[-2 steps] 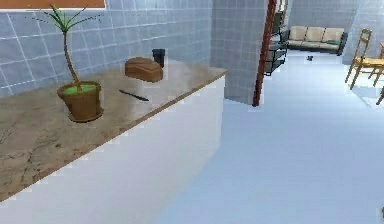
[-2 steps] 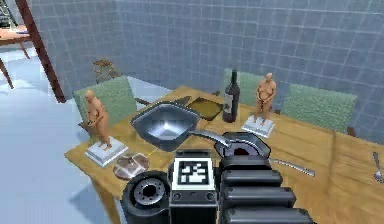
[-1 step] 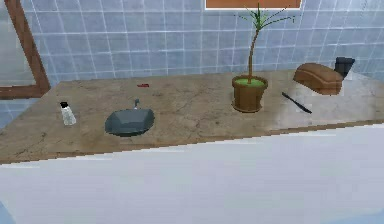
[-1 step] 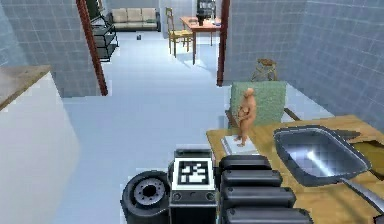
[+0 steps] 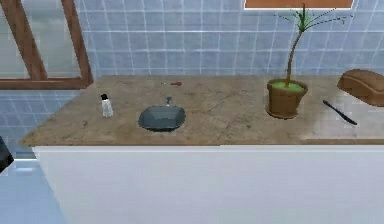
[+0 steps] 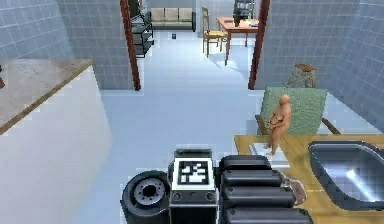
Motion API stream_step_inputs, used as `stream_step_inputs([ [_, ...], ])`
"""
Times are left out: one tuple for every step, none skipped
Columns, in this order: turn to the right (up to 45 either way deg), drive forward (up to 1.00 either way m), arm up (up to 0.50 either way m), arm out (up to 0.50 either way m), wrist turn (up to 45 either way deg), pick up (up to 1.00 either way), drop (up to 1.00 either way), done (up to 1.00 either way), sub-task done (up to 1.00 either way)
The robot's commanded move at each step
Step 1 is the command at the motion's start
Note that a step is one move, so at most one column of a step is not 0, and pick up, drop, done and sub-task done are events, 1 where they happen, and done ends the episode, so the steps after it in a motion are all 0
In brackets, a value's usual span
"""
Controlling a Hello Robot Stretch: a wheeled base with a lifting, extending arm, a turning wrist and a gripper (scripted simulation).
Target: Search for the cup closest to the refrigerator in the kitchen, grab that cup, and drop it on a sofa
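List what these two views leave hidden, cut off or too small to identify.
Brown loaf, forward view: cut off by the right edge.
Small white container, forward view: too small to name.
Sofa, arm side view: too distant for details.
Steel sink, arm side view: cut off by the right edge.

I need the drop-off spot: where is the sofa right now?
At the arm side view's top, the sofa stands far off through the doorway, left of the wooden table.

Surface (image 5: 220, 125) of speckled matt stone; wall (image 5: 180, 40) of glossy blue tiles; window frame (image 5: 45, 84) and door frame (image 6: 128, 45) of reddish wood; sink (image 6: 350, 175) of shiny metal.
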Motion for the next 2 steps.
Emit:
stream_step_inputs([
  [0.0,0.10,0.00,0.00,0.0,0.00,0.00,0.00,0.00],
  [45.0,0.00,0.00,0.00,0.0,0.00,0.00,0.00,0.00],
])
